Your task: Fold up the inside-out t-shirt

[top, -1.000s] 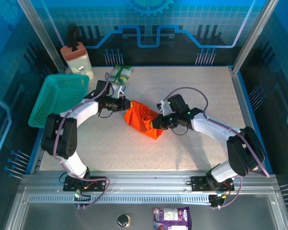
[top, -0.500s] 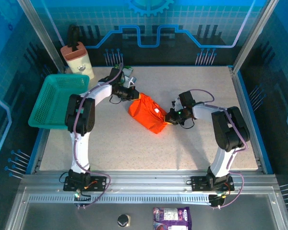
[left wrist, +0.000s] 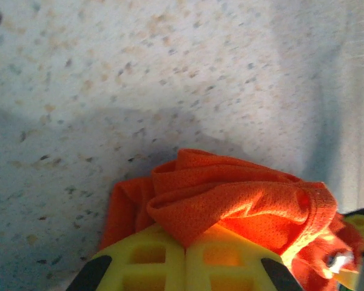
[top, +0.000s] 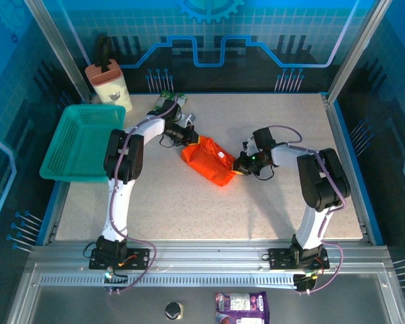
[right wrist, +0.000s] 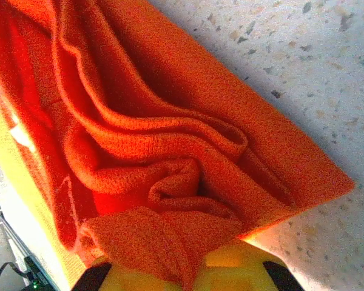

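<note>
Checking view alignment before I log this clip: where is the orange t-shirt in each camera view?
Top external: t-shirt bunched mid-table, held between left gripper and right gripper.
Left wrist: t-shirt lower centre to right, pinched above the yellow fingers.
Right wrist: t-shirt covers left and centre, down to the yellow fingers.
Shared landmark: the speckled tabletop under it.

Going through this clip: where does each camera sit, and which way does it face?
Top external: above and behind the arms, looking down at the table; both arms show, left claw and right claw shut on the t-shirt.
Left wrist: on the left arm, facing along its yellow fingers at pinched cloth.
Right wrist: likewise on the right arm.
Shared: all three show the orange t-shirt.
</note>
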`<act>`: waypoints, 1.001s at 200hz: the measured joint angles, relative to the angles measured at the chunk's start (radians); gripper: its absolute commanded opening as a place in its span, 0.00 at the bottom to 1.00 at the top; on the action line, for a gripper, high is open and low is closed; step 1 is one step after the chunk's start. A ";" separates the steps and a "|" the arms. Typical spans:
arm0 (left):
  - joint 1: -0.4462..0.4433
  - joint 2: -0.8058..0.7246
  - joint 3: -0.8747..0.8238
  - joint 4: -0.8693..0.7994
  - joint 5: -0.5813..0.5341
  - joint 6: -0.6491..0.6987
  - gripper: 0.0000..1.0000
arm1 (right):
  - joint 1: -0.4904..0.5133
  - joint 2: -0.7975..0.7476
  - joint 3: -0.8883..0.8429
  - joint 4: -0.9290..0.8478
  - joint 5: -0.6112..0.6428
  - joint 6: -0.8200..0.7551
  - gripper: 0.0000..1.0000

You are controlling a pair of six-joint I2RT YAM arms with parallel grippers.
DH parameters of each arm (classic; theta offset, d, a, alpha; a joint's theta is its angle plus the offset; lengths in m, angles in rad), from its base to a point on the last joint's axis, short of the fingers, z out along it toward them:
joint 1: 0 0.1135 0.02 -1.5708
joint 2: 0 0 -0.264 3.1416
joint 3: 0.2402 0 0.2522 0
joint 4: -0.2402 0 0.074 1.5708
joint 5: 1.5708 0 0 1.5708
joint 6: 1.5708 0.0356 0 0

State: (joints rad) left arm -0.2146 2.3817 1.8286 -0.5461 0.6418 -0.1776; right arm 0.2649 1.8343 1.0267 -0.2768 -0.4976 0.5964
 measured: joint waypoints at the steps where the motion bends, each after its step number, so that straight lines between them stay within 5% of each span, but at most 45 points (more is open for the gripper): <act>1: 0.000 0.001 0.000 0.000 -0.001 0.000 0.00 | 0.000 -0.002 0.000 -0.002 0.000 -0.001 0.00; 58: -0.002 -0.003 -0.020 0.013 -0.031 0.000 0.00 | -0.014 -0.026 0.120 -0.077 0.023 -0.035 0.05; 127: -0.003 -0.049 -0.080 0.045 -0.078 -0.006 0.02 | -0.076 0.147 0.191 -0.097 0.090 -0.040 0.05; 146: -0.002 -0.073 -0.103 0.040 -0.114 -0.016 0.10 | -0.077 0.148 0.192 -0.092 0.091 -0.040 0.09; 172: 0.000 -0.116 -0.132 0.024 -0.173 -0.050 0.27 | -0.077 0.147 0.196 -0.096 0.096 -0.054 0.33; 200: 0.014 -0.194 -0.162 0.011 -0.213 -0.079 0.40 | -0.079 0.121 0.201 -0.105 0.090 -0.066 0.43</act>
State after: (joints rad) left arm -0.2008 2.1880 1.6665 -0.5346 0.4290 -0.2562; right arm 0.1856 1.9553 1.2274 -0.3820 -0.4080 0.5304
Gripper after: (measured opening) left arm 0.361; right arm 0.399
